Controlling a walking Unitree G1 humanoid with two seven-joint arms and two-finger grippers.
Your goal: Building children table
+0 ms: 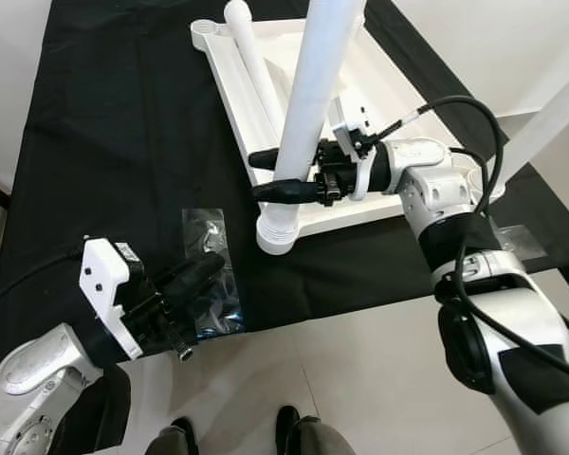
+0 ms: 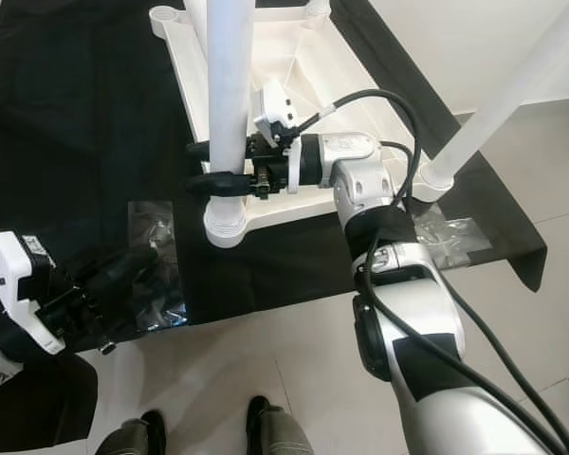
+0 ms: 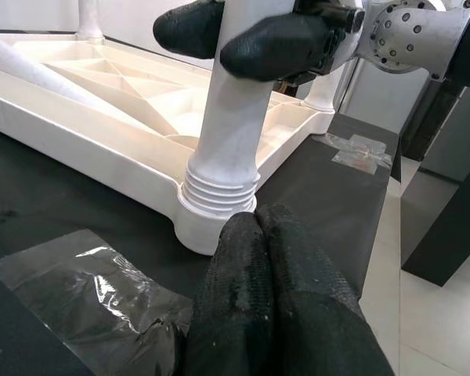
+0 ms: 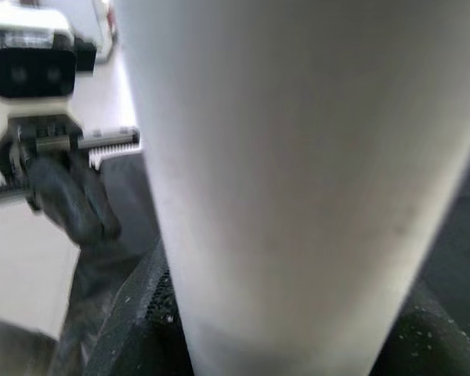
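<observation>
A white children's tabletop (image 1: 360, 213) lies upside down on a black cloth (image 1: 114, 123). A white leg (image 1: 313, 95) stands upright in its near-left corner socket (image 1: 277, 234). My right gripper (image 1: 273, 174) is shut on this leg just above the socket, one finger on each side. Another leg (image 1: 251, 62) lies loose inside the tabletop, and a third leg (image 2: 498, 100) stands at the right corner. My left gripper (image 1: 211, 266) is shut, resting on a clear plastic bag (image 1: 209, 275) near the cloth's front edge.
The cloth's front edge drops to pale floor tiles (image 1: 341, 379). A person's shoes (image 1: 289, 431) stand at the bottom of the eye views. A second clear bag (image 2: 446, 232) lies on the cloth near the right leg.
</observation>
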